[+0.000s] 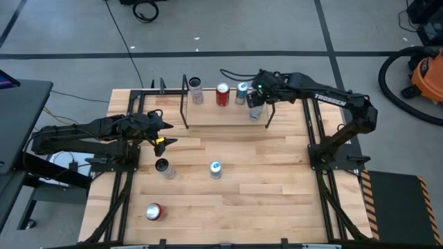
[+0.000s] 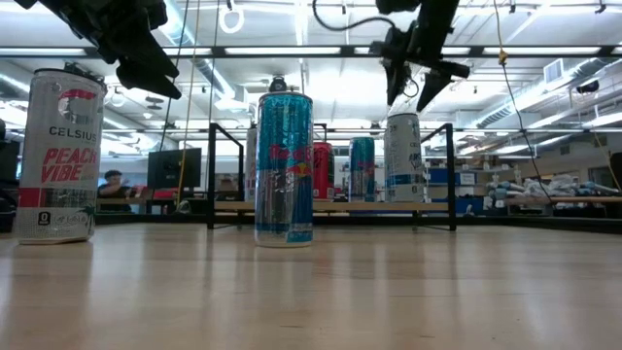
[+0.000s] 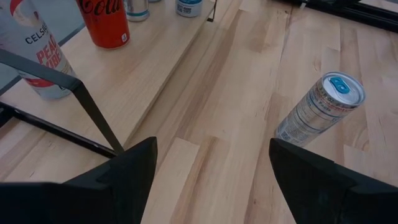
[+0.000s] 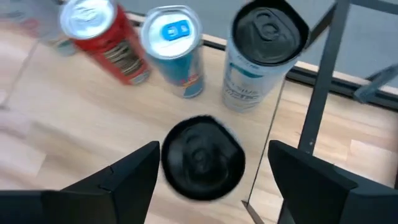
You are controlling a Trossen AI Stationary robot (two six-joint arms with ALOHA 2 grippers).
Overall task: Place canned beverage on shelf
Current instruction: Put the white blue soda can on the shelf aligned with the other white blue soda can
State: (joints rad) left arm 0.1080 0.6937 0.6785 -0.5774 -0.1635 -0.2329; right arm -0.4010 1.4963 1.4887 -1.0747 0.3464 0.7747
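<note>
The shelf (image 1: 214,116) stands at the table's far middle, a light-wood board in a black rod frame. On its board stand a white can (image 1: 196,90), a red can (image 1: 222,95), a blue can (image 1: 241,92) and, at the right end, a black-topped can (image 4: 202,158) beside another black-topped white can (image 4: 264,50). My right gripper (image 1: 257,97) hangs open just above the black-topped can, its fingers on either side and clear of it (image 2: 413,92). My left gripper (image 1: 163,133) waits open above the table's left side.
Three more cans are on the table: a black-topped one (image 1: 163,167), a blue-topped one (image 1: 215,169) (image 3: 320,109) and a red one (image 1: 153,211) near the front. The shelf's black posts (image 4: 320,81) stand close to my right gripper.
</note>
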